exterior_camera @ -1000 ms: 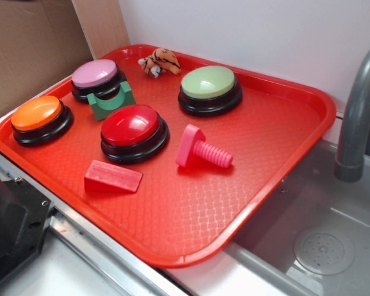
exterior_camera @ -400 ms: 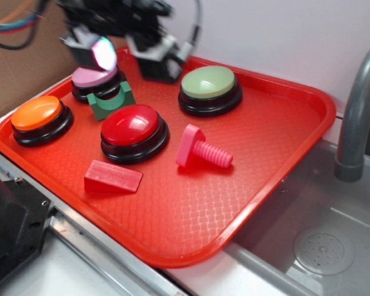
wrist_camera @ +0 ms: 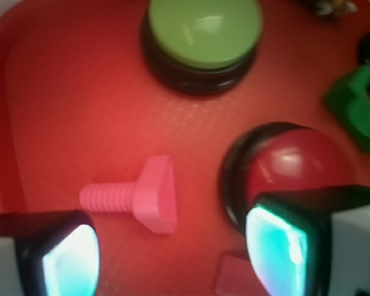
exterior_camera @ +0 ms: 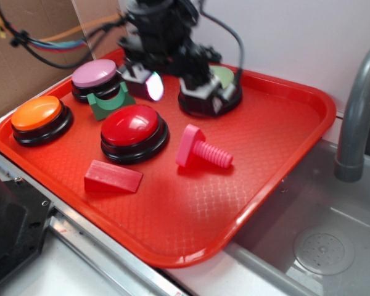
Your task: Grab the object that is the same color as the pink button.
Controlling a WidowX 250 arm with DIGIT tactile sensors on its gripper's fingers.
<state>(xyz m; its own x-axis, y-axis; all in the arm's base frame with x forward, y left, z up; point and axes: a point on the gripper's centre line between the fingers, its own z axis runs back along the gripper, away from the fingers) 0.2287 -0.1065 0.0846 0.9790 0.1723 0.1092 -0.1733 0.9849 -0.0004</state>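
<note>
A toy kitchen set up as a robot test bench: a grey plastic faucet (exterior_camera: 357, 117) curves over a moulded grey sink (exterior_camera: 324, 246) with a drain, set in a pale counter (exterior_camera: 49, 271). Beside it lies a red cafeteria tray (exterior_camera: 277, 154), with cardboard sheets (exterior_camera: 31, 55) and bundled cables (exterior_camera: 49, 49) behind.

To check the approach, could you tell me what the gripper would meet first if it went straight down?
Probably the pink bolt, lying between the open gripper's fingers in the wrist view; depth is unclear.
</note>
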